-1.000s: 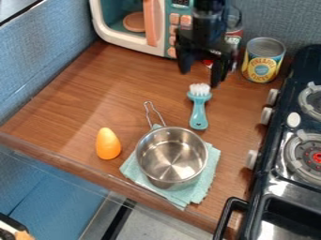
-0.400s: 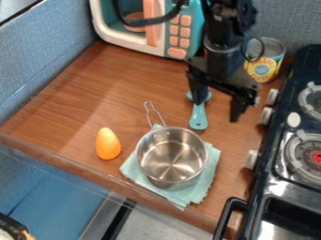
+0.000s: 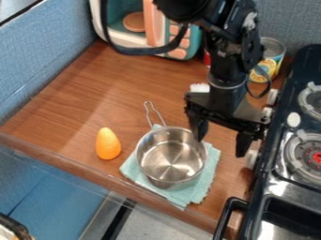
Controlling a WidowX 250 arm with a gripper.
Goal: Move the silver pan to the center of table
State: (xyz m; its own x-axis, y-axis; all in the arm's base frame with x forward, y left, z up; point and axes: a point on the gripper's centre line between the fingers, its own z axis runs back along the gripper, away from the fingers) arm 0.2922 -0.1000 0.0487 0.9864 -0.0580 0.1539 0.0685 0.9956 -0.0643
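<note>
Silver metal pan with a thin wire handle (image 3: 171, 156) is sitting on a teal cloth (image 3: 210, 180), out around 5 o'clock on the brown wooden table (image 3: 81, 98), near the front edge, handle aimed at 11. Black two-finger gripper (image 3: 220, 147) is right by it, fingers spread apart with nothing between them; one fingertip overlaps the pan's rim at about 2 o'clock, though I honestly can't tell if it's touching.

Writing-wise, the metal can (image 3: 273, 48) over at 1 o'clock has a yellow and blue label with printed lettering, partly covered by the arm (image 3: 229, 70) and its cable. Up at 12, the white and teal toy microwave (image 3: 103, 23) is cut off at the top, and a black cable crosses its front.

Something red (image 3: 207, 57) peeks out beside the arm, mostly blocked. Same deal with some white bristles (image 3: 199, 87), rest of it hidden. The black toy stove (image 3: 276, 173) at 3 o'clock runs out of sight, and some dark thing (image 3: 14, 227) pokes in at 7, cut off. Smooth orange egg-shaped thing (image 3: 108, 144) sits at the pan's 10 o'clock, fully visible.
</note>
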